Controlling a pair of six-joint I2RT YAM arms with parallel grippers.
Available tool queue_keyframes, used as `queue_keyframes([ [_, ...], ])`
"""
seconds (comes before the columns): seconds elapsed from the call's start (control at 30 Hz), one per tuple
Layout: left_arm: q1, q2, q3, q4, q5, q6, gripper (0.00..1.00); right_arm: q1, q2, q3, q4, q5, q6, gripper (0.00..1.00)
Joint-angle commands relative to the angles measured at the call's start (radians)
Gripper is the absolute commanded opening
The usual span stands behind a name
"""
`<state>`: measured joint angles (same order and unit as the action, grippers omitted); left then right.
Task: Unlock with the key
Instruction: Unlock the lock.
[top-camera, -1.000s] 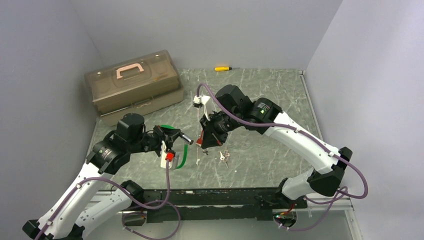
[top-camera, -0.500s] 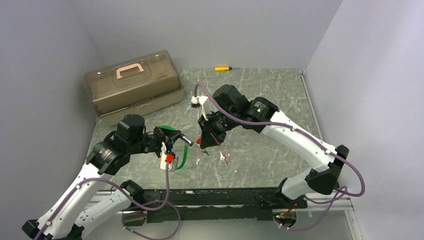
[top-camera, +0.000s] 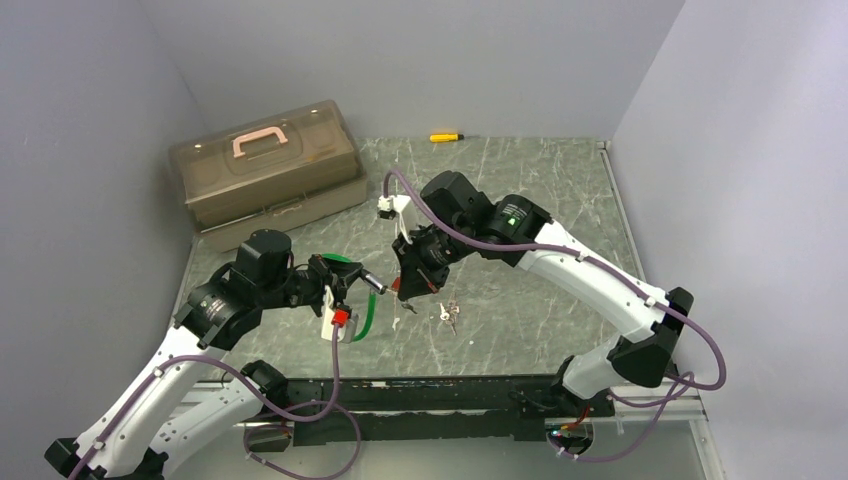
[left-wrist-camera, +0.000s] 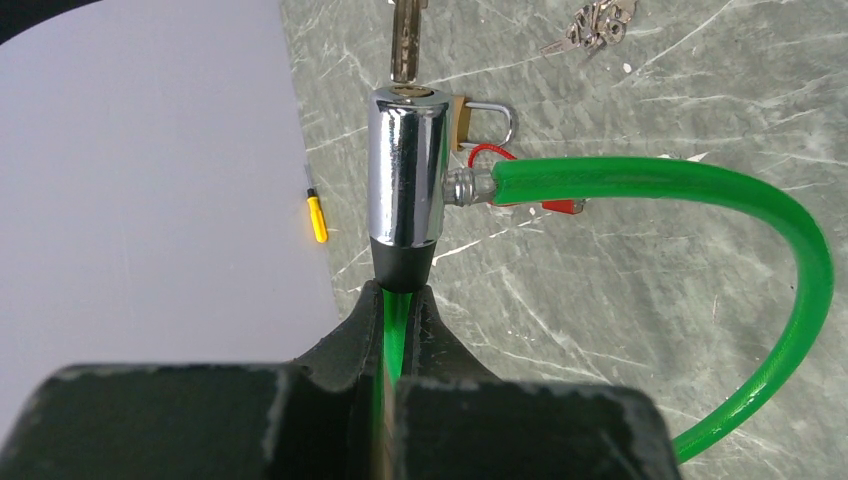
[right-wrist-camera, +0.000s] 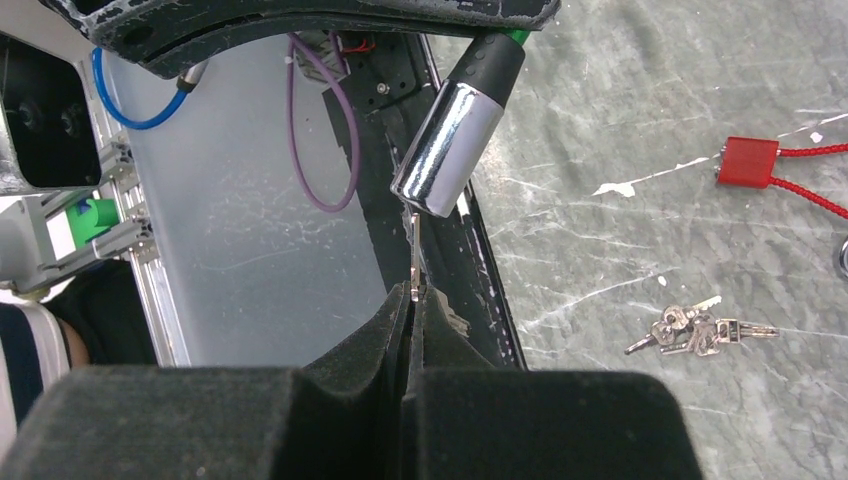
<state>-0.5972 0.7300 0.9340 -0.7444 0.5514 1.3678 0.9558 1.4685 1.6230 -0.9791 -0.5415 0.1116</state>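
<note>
Where the lock hangs: cable lock (left-wrist-camera: 405, 170) held off the surface (top-camera: 520, 180), chrome barrel aimed at the right arm; green cable (left-wrist-camera: 700, 180) looping out from its side
Left claw (left-wrist-camera: 398, 300): clenched on the green cable just under the barrel's black collar
Right claw (right-wrist-camera: 412, 300): clenched on the key (right-wrist-camera: 414, 250), pinching its head; blade tip touches the barrel's end face at the keyway; how deep it sits we cannot tell
Step, as we judge it: seating the key; turn not yet made
Risk one: blade slightly off the keyway's line; a push could jam it or swing the barrel on its flexible cable
Risk two: thin pinch on the head; twisting could let the key slip and drop among the spare keys (right-wrist-camera: 690, 328)
Risk three: turning before full seating; the plug would not move
Writing: none readable on barrel, key or red tag (right-wrist-camera: 748, 160); no brand seen
</note>
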Motion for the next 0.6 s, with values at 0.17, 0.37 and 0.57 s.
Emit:
queue_keyframes([
  [0.17,-0.004,-0.01,0.022,0.046,0.019,0.001,0.0,0.006,0.015,0.027,0.024,0.0,-0.015,0.0],
  [0.37,-0.005,-0.015,0.025,0.033,0.025,0.008,0.0,0.006,0.018,0.024,0.022,0.022,-0.012,0.0],
  [0.57,-0.009,-0.014,0.032,0.016,0.028,0.018,0.0,0.002,0.017,0.029,0.023,0.061,-0.01,0.0],
])
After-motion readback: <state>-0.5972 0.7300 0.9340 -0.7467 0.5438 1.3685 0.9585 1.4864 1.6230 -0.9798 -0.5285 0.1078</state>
